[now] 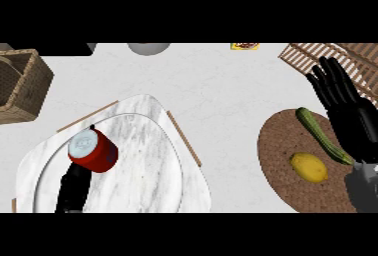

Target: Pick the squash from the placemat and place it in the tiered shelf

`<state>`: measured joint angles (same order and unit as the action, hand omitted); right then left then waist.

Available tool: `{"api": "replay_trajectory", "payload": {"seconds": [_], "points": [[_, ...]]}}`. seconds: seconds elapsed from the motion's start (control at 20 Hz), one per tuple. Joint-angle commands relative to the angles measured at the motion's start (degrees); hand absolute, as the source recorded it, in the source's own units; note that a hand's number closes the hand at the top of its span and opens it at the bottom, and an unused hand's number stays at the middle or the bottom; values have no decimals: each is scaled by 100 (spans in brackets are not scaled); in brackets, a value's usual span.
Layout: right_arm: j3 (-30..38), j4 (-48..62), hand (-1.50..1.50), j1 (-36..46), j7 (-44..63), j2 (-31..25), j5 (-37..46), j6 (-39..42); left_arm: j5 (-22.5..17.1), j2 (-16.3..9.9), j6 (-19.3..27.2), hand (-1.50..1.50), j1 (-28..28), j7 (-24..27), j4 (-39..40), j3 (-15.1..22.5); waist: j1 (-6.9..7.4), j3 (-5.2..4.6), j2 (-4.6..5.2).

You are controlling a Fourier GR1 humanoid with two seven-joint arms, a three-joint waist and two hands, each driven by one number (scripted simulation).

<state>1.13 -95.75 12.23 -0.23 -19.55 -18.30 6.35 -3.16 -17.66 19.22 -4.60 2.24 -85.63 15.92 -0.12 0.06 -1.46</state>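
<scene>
The squash (319, 134), long and dark green, lies slanted on the right half of the round brown placemat (284, 150). My right hand (353, 112) hovers open beside it, along the mat's right edge, fingers straight and pointing away from me; its wrist covers the squash's near end. The tiered shelf (159, 170), white marble with thin wooden struts, fills the lower left. My left hand (72, 187) shows as a narrow black shape at the lower left over the shelf, gripping a tilted red can (94, 151).
A yellow lemon (309, 167) lies on the placemat near the squash. A slatted wooden rack (306, 54) stands at the back right, a wicker basket (21, 85) at the back left. A grey bowl (148, 48) and a yellow packet (244, 46) sit along the far edge.
</scene>
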Motion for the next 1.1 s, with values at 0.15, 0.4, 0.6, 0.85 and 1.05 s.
{"api": "replay_trajectory", "payload": {"seconds": [0.15, 0.4, 0.6, 0.85, 1.05], "points": [[232, 574, 150, 969, -516, -216, -1935, 2244, -85, -142, -339, 0, 554, -71, -513, -4, 368, 51, 210], [202, 1678, 150, 856, -376, -1832, -634, 3346, -504, -246, -772, 0, 859, -205, -693, -154, 395, 27, 364], [43, 2463, -150, 794, -1016, -2070, -1151, 5146, -680, -357, -887, 0, 1008, -487, -780, -290, 443, 56, 353], [174, 3081, -150, 1185, -1586, -2502, -985, 6371, -829, -492, -1102, 0, 1127, -534, -651, -430, 471, 51, 350], [414, 3083, -150, 1434, -1702, -3003, -842, 6588, -887, -522, -1147, 0, 1186, -668, -767, -449, 430, 59, 305]]}}
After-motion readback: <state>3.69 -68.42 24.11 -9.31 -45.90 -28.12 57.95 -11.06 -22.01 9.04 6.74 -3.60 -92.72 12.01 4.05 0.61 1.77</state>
